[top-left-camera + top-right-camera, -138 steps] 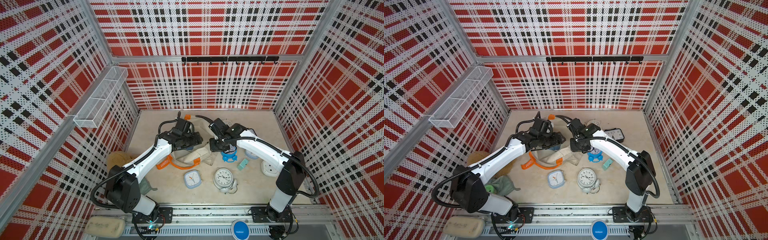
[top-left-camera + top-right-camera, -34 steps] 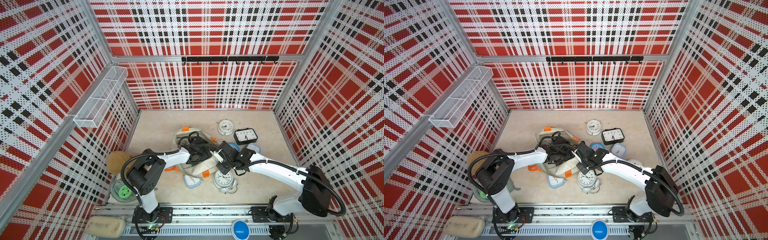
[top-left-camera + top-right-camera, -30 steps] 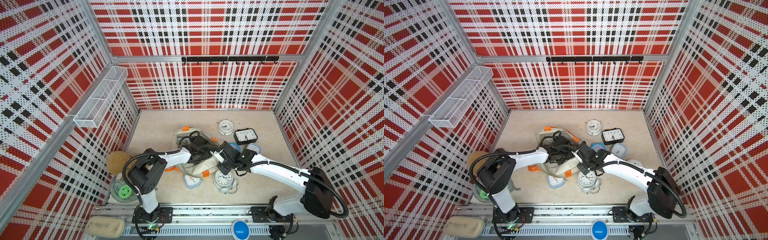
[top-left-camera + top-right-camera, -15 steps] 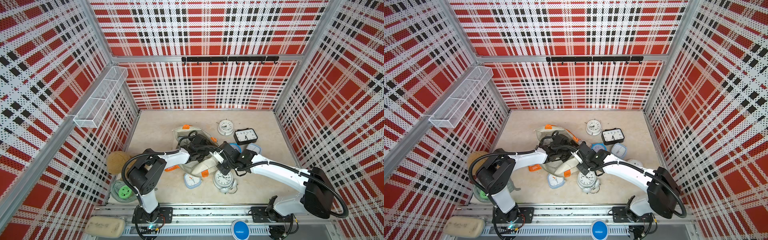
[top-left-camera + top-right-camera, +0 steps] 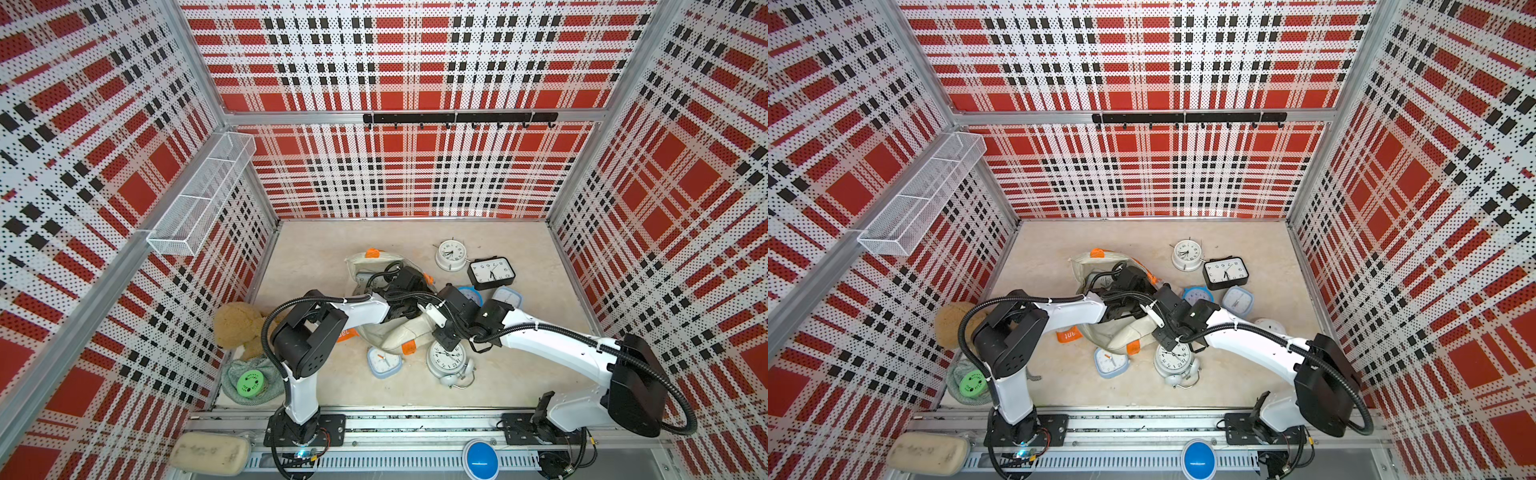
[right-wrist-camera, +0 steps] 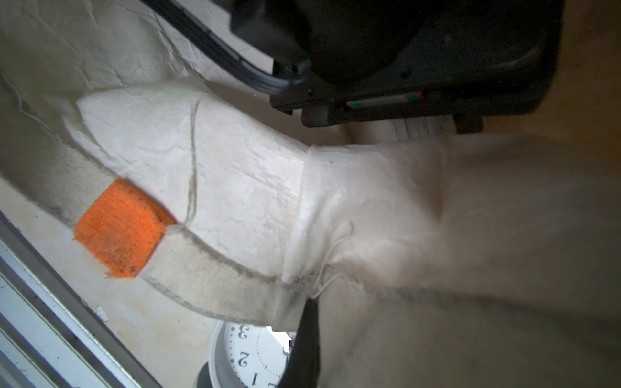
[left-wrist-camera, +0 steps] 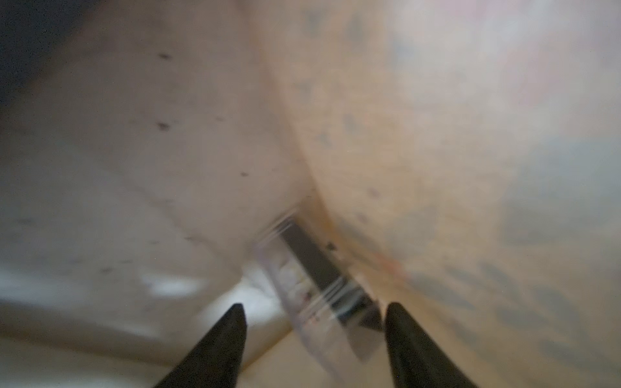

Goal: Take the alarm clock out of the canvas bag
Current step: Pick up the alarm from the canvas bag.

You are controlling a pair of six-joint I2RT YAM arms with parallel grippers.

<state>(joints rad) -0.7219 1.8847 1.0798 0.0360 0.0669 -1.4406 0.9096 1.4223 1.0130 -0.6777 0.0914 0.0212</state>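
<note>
Held still by the right gripper (image 6: 305, 312) clamped on its hem, the canvas bag (image 5: 409, 330) hides the left gripper (image 7: 312, 307), whose part-open jaws flank the blurred alarm clock (image 7: 302, 278), which could slip deeper if nipped off-centre.

Blurred cream cloth of the canvas bag (image 7: 168, 151) fills the view. The dark jaws stand apart, with a blurred flat object (image 7: 322, 278), pale-faced and dark-sided, between them.
</note>
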